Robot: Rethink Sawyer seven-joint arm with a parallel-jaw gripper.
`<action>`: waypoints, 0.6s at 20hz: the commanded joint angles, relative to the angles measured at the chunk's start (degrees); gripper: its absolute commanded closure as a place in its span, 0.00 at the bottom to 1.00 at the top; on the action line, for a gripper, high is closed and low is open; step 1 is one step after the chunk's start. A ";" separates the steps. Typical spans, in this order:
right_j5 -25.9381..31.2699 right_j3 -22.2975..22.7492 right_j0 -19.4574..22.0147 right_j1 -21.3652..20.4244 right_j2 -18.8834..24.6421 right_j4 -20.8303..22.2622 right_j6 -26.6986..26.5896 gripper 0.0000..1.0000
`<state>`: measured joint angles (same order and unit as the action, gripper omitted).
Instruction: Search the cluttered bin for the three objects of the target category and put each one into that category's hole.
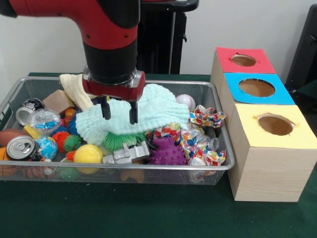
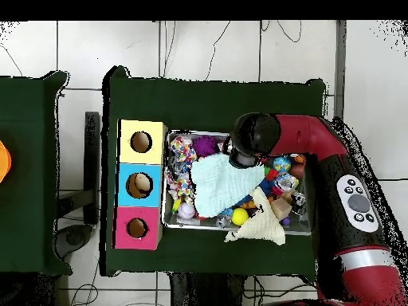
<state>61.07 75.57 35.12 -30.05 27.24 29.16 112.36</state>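
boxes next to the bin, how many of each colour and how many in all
red box: 1
blue box: 1
yellow box: 1
total: 3, each with one round hole in its top

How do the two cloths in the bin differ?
The mint cloth is larger and lies spread over the clutter in mid-bin, under the open gripper; the cream cloth is smaller and lies at the bin's far rim, off to one side of the gripper. Both look like soft, textured fabric.
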 commanded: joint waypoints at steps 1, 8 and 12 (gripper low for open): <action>8.27 1.54 0.06 -7.03 3.91 -3.21 -12.50 0.00; 12.69 3.21 0.72 -13.32 3.90 -6.15 -13.79 0.00; 13.54 3.31 0.76 -16.29 4.08 -7.51 -14.17 0.00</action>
<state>67.41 75.59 35.12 -40.51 27.28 23.94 112.36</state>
